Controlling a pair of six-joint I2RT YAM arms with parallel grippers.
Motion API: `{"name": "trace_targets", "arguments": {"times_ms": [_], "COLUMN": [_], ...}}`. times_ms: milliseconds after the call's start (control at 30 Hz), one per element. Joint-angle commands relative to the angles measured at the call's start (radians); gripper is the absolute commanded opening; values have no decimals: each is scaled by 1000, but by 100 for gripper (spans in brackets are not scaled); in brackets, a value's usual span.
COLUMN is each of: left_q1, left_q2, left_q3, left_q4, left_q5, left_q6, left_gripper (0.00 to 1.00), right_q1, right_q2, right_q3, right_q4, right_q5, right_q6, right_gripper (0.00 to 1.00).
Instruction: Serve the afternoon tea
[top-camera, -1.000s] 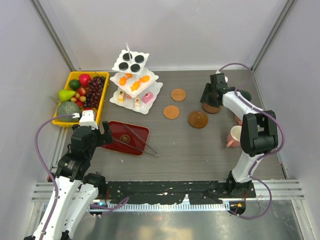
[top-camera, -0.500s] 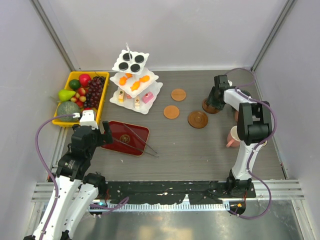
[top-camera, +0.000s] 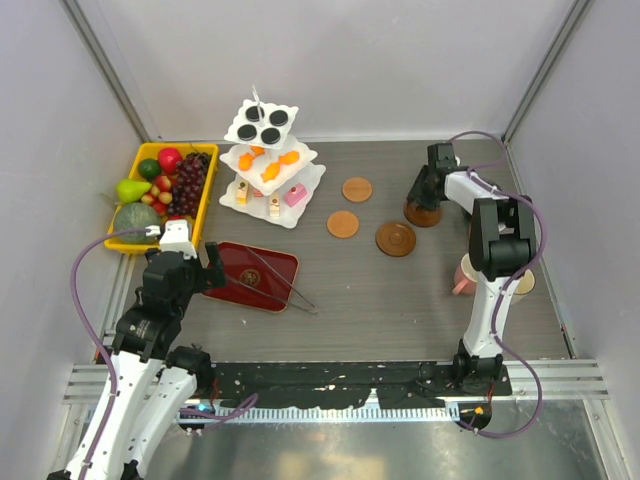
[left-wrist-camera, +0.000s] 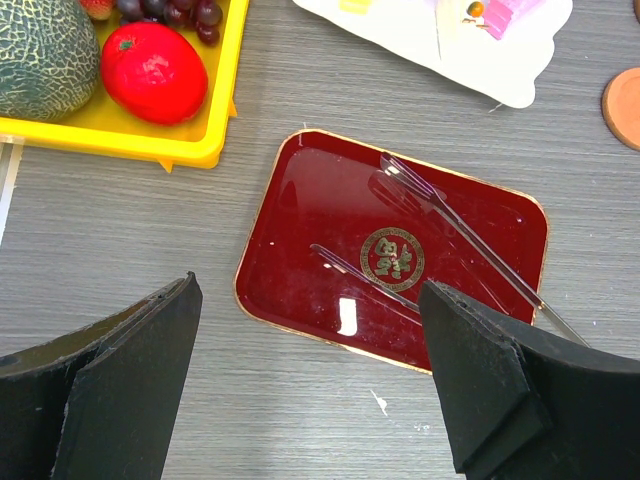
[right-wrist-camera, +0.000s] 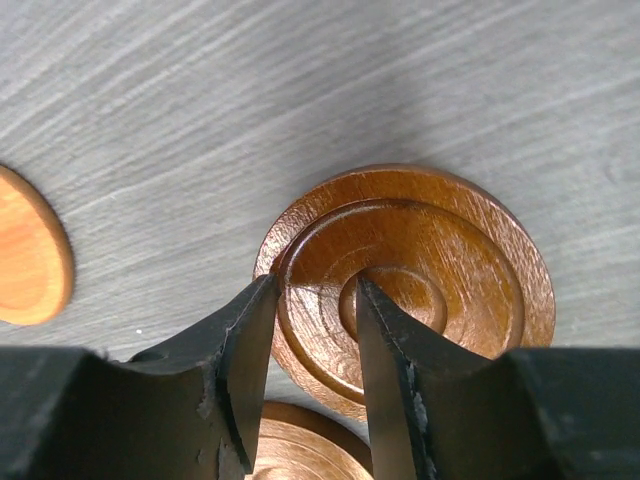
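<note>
Grey wood-grain table (top-camera: 380, 300), white booth walls. Ringed coaster (right-wrist-camera: 460, 290) lies flat on the right half of the table: dark brown, glossy, concentric grooves, low rim. Right gripper (right-wrist-camera: 312, 285) is directly over it, jaws only a narrow slot apart with nothing held; the coaster's left part shows through the gap. Second coaster (right-wrist-camera: 300, 445) peeks in at the bottom edge just beside it, and a pale coaster (right-wrist-camera: 25, 250) sits apart to the left. Likely risks: a thin flat disc gives the tips little to bite, so closing here could skid off the rim or shove it into its neighbour. The stretched right arm also hangs close over the pink mug (top-camera: 466, 272) and could clip it when swinging back. Tiered stand (top-camera: 268, 165) with pastries (top-camera: 266, 172) is far left, well apart. Left gripper (left-wrist-camera: 310, 290) is spread wide and empty, above the red tray (left-wrist-camera: 300, 260) with tongs (left-wrist-camera: 460, 235), yellow tray (left-wrist-camera: 130, 145) beside.
</note>
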Motion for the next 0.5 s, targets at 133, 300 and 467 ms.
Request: {"name": "trace_targets", "arguments": {"times_ms": [133,300,467], "left_q1": [-3,-3,-3], "left_q2": [6,6,8], "left_q3": [-2,-3,-3], "left_q4": [46,46,46], "left_q5": [2,2,2], "left_q6": [15,16,16], "left_gripper": [98,98,98], "right_q1": [21,37,52], "right_q2": [87,140,160], "right_q3": [104,148,165], "right_q4": [20,36,53], "right_q5": [-146,-179,-192], "right_q6": [68,102,122], "right_gripper": [44,44,44]}}
